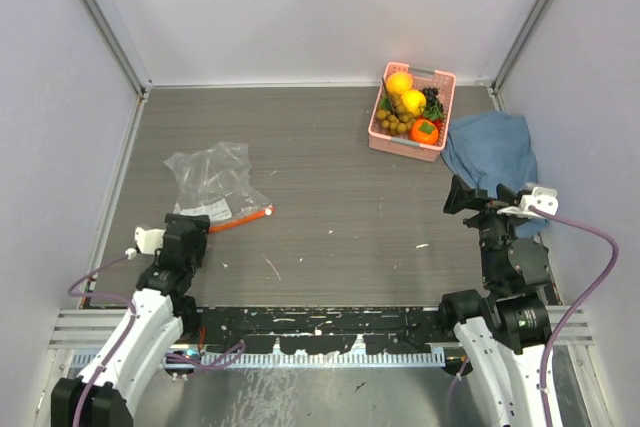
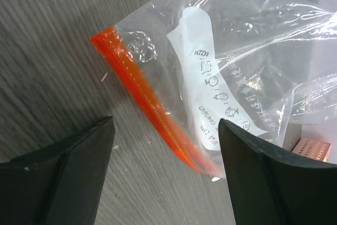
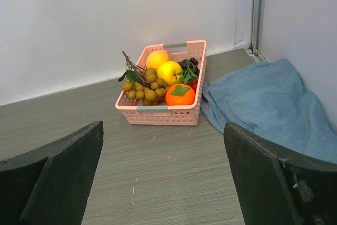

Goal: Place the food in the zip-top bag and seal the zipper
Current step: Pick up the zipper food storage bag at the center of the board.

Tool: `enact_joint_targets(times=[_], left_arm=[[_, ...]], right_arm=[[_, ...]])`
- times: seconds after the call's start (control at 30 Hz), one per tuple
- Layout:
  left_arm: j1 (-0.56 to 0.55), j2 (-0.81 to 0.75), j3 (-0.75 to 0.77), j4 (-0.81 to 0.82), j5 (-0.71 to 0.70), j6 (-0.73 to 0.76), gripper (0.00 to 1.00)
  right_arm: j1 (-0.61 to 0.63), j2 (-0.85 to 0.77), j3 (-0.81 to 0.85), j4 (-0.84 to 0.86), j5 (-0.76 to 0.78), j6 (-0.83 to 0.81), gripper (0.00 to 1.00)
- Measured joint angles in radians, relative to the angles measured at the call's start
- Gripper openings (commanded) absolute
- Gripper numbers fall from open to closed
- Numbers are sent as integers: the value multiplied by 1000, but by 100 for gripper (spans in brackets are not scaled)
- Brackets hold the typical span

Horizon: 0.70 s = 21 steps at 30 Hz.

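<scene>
The clear zip-top bag lies flat at the left of the table, its orange-red zipper along the near edge. My left gripper is open right at the bag's near edge. In the left wrist view the zipper runs diagonally between the open fingers, beside the white label. The food sits in a pink basket at the back right: yellow and orange round fruits, an orange one with a green top, a brownish grape bunch, dark berries. My right gripper is open and empty, in front of the basket.
A crumpled blue cloth lies right of the basket, against the right wall; it shows in the right wrist view too. Grey walls enclose the table at the back and sides. A black rail runs along the near edge.
</scene>
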<state>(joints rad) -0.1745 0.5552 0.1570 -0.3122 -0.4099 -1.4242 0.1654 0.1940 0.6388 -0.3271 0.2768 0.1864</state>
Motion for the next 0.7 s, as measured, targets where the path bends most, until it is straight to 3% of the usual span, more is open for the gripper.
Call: enact_joint_targets(times=[0.23, 0.37, 0.47, 0.7], left_arm=[[0, 124, -37, 177, -28, -41, 42], [0, 172, -38, 226, -38, -36, 14], [0, 160, -38, 240, -40, -22, 0], [0, 59, -17, 146, -47, 13, 0]], right_arm=[[4, 0, 0, 5, -23, 0, 100], [5, 1, 0, 5, -38, 0, 100], [5, 7, 0, 5, -66, 0, 100], [6, 60, 5, 0, -134, 10, 100]])
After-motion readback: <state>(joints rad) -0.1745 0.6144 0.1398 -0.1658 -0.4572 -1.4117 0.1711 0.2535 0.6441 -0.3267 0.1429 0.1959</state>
